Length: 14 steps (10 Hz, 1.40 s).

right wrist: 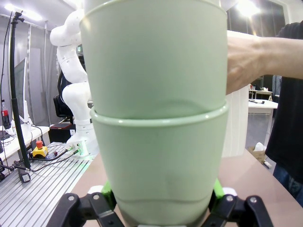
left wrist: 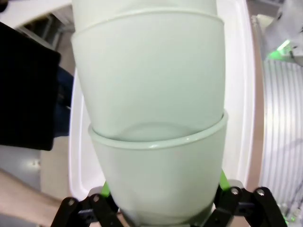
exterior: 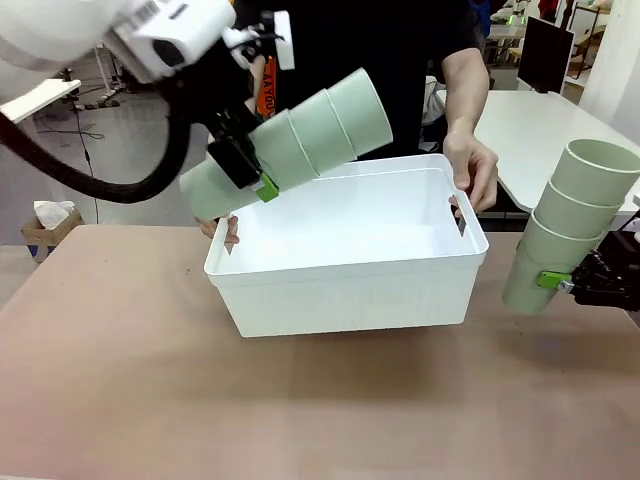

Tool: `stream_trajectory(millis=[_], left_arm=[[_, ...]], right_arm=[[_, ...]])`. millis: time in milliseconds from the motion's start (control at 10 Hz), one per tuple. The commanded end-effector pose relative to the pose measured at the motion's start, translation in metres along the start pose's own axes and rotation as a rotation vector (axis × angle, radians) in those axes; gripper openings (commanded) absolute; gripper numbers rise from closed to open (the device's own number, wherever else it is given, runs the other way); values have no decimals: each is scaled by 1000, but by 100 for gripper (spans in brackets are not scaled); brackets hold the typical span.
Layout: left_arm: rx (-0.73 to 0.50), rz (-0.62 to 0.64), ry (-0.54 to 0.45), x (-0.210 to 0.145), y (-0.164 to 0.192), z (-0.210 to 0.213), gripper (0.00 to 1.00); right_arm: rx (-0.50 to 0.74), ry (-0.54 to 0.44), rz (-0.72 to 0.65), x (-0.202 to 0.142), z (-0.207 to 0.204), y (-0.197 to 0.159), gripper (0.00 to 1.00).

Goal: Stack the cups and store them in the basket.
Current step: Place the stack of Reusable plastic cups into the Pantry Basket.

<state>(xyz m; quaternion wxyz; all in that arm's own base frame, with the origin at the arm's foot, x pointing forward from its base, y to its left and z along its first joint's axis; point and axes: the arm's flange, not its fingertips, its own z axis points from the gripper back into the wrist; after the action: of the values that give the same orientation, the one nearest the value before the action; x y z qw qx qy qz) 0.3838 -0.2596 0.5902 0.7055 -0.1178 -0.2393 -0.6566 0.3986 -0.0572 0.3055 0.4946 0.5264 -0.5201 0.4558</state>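
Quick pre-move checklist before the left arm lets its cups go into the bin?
1. Left claw shut on its cup stack: ok.
2. Right claw shut on its cup stack: ok.
3. White bin held up by the person's hands, one at each end: ok.
4. Left stack level: not ok, tilted, open end up toward picture right in the front view.
5. Left stack fully inside the bin walls: not ok, it is above the rim.
6. Bin floor fully clear: cannot tell, front wall hides part.
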Motion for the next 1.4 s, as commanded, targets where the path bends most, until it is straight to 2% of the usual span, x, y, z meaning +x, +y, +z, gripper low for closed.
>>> stream_trajectory(millis=[0, 400, 700, 1300], left_arm=[[-15, 31, 35, 15, 18, -18, 88], [-70, 58, 130, 23, 36, -78, 88], [-92, 61, 215, 16, 33, -118, 88], [-121, 35, 317, 16, 20, -169, 88]], right_arm=[[9, 2, 13, 5, -1, -1, 86], [9, 2, 13, 5, -1, -1, 86], [9, 2, 13, 5, -1, -1, 86], [9, 2, 13, 5, -1, -1, 86]])
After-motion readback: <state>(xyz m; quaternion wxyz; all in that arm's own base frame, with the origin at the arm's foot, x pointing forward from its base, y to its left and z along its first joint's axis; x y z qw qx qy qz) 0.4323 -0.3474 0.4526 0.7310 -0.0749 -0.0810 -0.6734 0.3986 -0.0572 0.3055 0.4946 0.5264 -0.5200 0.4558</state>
